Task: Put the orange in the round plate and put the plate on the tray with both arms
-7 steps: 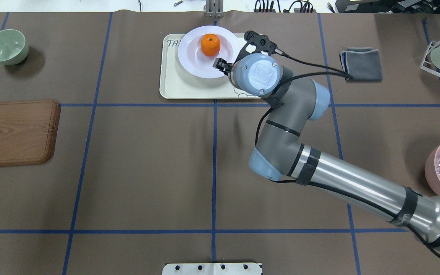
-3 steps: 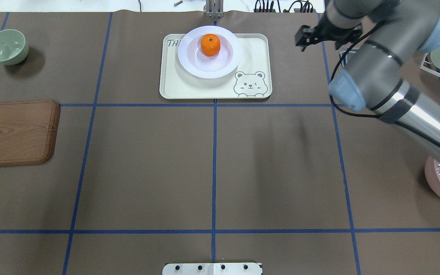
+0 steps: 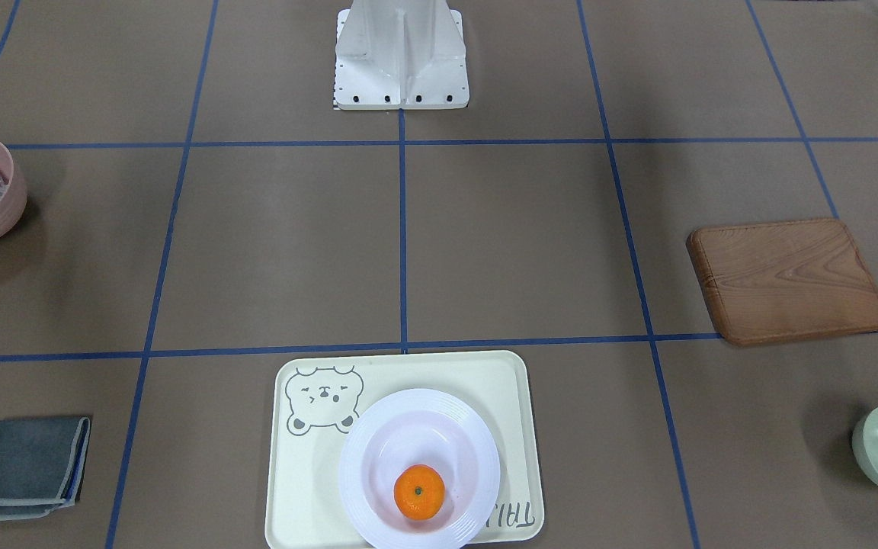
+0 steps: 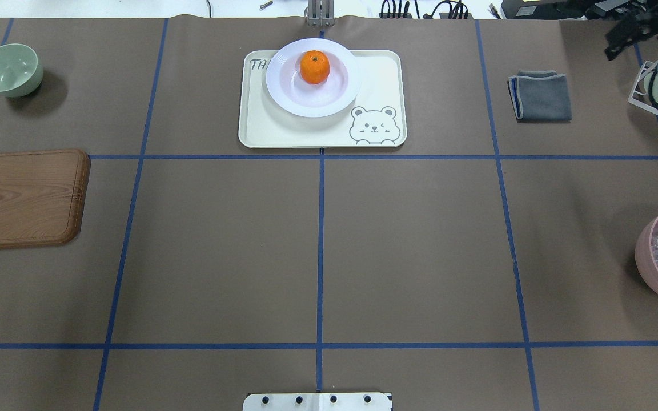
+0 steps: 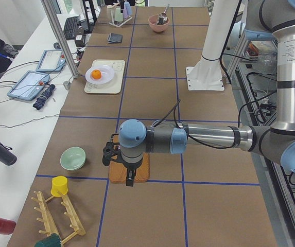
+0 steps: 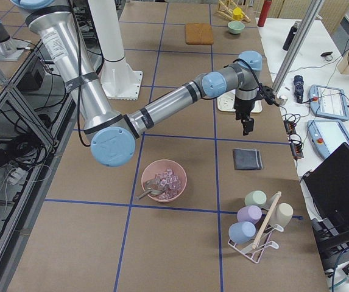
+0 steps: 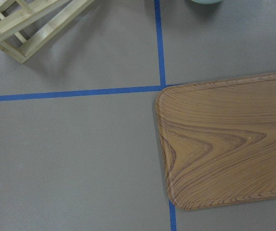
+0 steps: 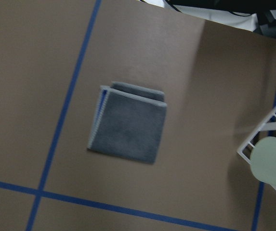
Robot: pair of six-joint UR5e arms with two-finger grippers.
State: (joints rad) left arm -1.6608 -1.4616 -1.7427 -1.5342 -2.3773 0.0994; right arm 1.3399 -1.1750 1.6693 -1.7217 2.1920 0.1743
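Near the grey cloth (image 8: 128, 122), well apart from the tray (image 4: 260, 128), hangs the right gripper (image 6: 246, 128). I cannot tell if its jaws are apart or together. The same holds for the left gripper (image 5: 129, 177) over the wooden board (image 7: 224, 144). The orange (image 4: 314, 67) lies in the round plate (image 4: 283, 97), which stands on the tray. I judge the task finished. The tray shows a bear face (image 4: 373, 125) and the letters "TAI"; the plate covers the rest.

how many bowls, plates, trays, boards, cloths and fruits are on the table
Bowls: 2, pale green bowl and pink bowl
Plates: 1, white round plate
Trays: 1, cream rectangular tray
Boards: 1, brown wooden board
Cloths: 1, folded grey cloth
Fruits: 1, small orange
Total: 7
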